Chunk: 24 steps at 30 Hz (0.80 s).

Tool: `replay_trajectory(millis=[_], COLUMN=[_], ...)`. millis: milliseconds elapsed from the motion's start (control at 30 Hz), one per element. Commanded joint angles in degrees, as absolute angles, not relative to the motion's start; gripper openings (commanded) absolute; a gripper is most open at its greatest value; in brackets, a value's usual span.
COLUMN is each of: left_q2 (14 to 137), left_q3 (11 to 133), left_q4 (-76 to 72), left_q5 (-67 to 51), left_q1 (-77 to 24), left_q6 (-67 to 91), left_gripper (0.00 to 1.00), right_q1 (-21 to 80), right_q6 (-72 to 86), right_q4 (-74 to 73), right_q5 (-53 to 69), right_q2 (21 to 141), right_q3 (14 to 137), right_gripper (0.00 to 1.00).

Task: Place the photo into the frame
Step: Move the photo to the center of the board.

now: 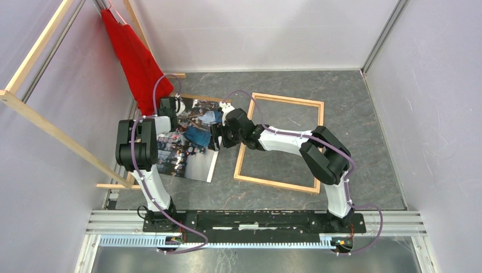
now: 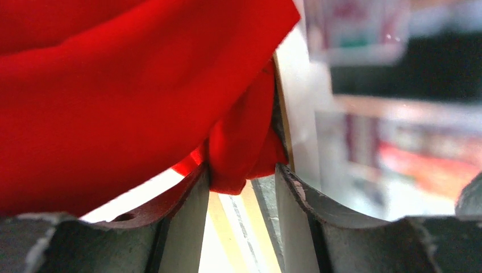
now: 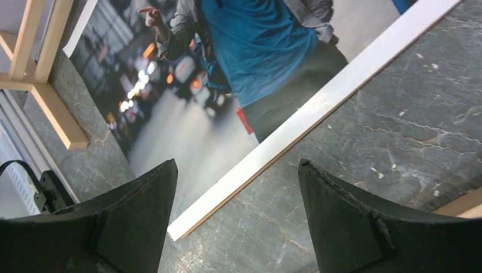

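My right fingers (image 3: 341, 222) gaped empty, the photo (image 3: 187, 131) edge between them; left fingers (image 2: 307, 227) hold unclear; I needed a low pinch.

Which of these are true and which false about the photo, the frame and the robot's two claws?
1. The photo already sits inside the frame. False: it lies on the table to the left of the frame, and only bare table shows inside the frame.
2. The photo lies picture side up. True.
3. The right gripper is open, its fingers either side of the photo's white border. True.
4. The red cloth lies flat inside the frame. False: it hangs at the back left, right by the left gripper.
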State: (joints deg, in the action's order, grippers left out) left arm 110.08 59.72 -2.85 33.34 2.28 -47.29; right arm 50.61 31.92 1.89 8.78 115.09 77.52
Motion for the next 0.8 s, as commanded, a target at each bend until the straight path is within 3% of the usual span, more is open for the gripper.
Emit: replay_trajectory(millis=[0,233,767], left_q2=[109.3,106.2,106.0], left_q3=[56.0,55.5,65.7], left_q4=[-5.6,7.0,11.1], left_q5=[33.1,22.2,22.0], left_q1=[1.7,-4.1,-8.5], left_q6=[-48.4,-38.1,-36.4], left_gripper=[0.54,0.56,0.58], right_q1=[50.1,48.1,44.8], right_q6=[32.8,36.7,39.1], right_q4=[3.5,5.6,-2.4], right_q5=[6.1,3.9,-7.4], right_q2=[114.0,113.3,110.8], right_q3=[75.5,71.4,67.9], right_gripper=[0.85,0.86,0.87])
